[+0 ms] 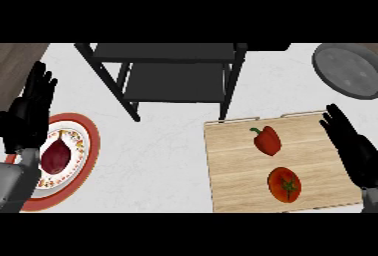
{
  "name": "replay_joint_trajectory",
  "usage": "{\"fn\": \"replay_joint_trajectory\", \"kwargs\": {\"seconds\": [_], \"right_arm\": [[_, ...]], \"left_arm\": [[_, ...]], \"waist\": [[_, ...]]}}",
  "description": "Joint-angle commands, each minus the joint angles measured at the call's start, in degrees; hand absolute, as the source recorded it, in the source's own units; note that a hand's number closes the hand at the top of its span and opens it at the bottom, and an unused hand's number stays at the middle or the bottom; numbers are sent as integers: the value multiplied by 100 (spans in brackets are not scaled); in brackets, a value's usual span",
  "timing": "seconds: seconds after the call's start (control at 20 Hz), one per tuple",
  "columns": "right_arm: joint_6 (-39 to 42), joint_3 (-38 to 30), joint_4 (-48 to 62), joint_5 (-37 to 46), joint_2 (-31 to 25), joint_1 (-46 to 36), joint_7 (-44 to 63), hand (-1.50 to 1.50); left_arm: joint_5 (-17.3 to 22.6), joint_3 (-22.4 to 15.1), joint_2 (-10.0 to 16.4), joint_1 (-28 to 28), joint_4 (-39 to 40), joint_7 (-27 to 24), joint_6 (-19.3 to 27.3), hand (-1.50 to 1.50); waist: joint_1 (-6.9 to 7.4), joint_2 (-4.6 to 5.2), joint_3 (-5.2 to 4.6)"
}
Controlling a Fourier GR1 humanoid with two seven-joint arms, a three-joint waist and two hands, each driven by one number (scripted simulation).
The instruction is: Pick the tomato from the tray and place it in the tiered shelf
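No writing, label, brand, number or sign can be read on the pale wooden tray (236,170), the black tiered shelf (173,82) or the red-rimmed patterned plate (87,150).

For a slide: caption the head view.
Open left hand and right hand; tomato and pepper on tray, tiered shelf beyond.

You see tomato (284,184): red, round, green stem facing up, lying on near middle part of wooden tray (232,170). Black tiered shelf (176,80) stands upright just beyond tray's far-left corner.

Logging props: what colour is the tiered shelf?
The tiered shelf is black to dark grey, seen best in head view.
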Motion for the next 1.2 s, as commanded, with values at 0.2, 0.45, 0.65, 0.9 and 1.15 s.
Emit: {"fn": "replay_joint_trajectory", "kwargs": {"seconds": [0.2, 0.45, 0.65, 0.9, 1.15], "right_arm": [[-928, -1247, -274, 603, -858, 1020, -938, -150], [-1872, -1595, -413, 424, -37, 1871, -1020, 150], [-725, -1451, -712, 100, 331, 2092, -2115, -150], [-586, -887, -2235, 758, 103, 2915, -2187, -150], [-572, -641, -3341, 1244, -762, 3472, -739, -150]], "left_arm": [[-326, -885, -64, 844, 161, 231, -552, 0], [-327, -1279, -248, 1368, 335, -24, -997, 0], [-525, -1472, -442, 1344, 308, -47, -997, 0], [-667, -1440, -570, 1172, 487, 11, -970, 0], [-647, -1354, -406, 1124, 320, 199, -1162, 0]], "waist": [[-481, -72, -69], [-337, -46, -68], [-168, -25, -60], [-187, -19, -75], [-107, -10, -80]]}}
